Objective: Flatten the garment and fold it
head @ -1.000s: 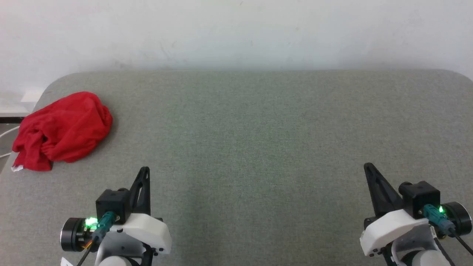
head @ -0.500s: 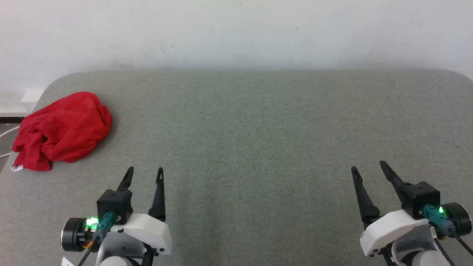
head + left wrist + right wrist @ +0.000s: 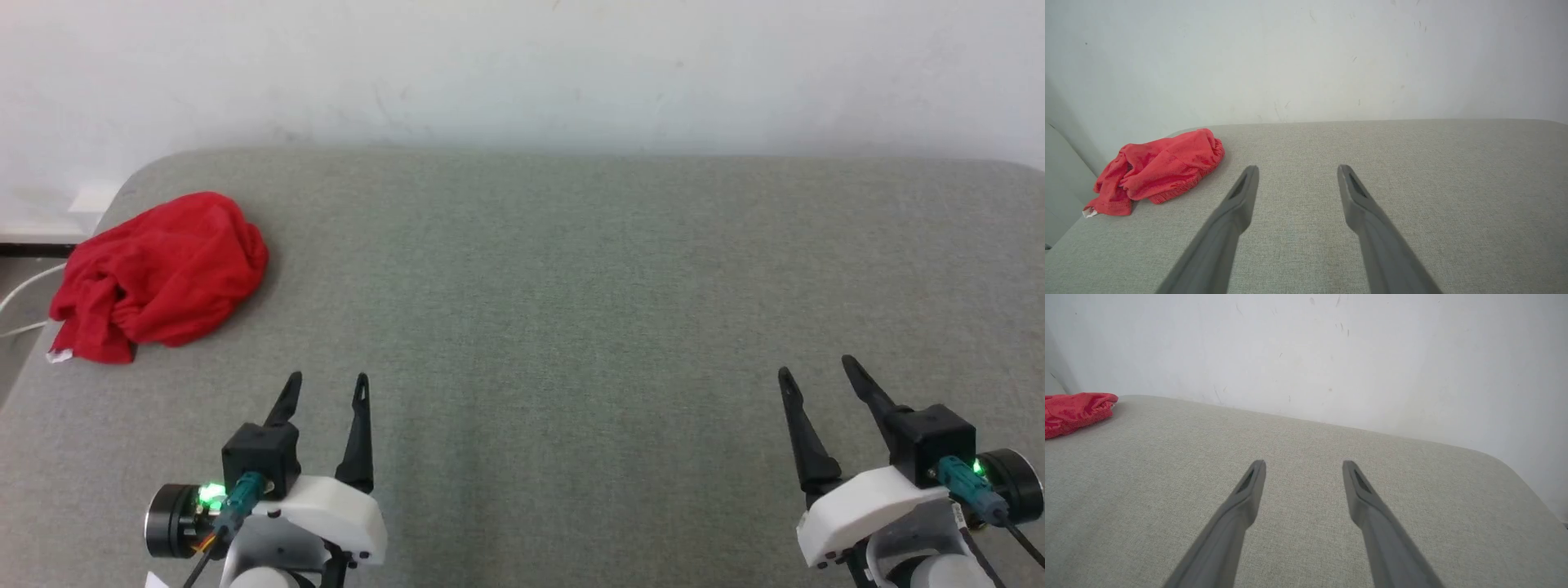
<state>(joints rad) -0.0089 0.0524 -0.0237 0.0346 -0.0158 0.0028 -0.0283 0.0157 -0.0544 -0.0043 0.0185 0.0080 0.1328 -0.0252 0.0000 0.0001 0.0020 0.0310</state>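
Red shorts [image 3: 159, 278] are bunched in a crumpled heap at the far left corner of the grey counter [image 3: 571, 286], close to its left edge. The left hand [image 3: 327, 379] and right hand [image 3: 817, 367] are positioned over the counter's near edge, well apart from the shorts. Both are spread open and empty.

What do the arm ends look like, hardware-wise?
Left gripper and right gripper match: two long, dark, tapering jaws, white moulded wrist shell, black box, teal cable connector beside a green light, black cylindrical housing.
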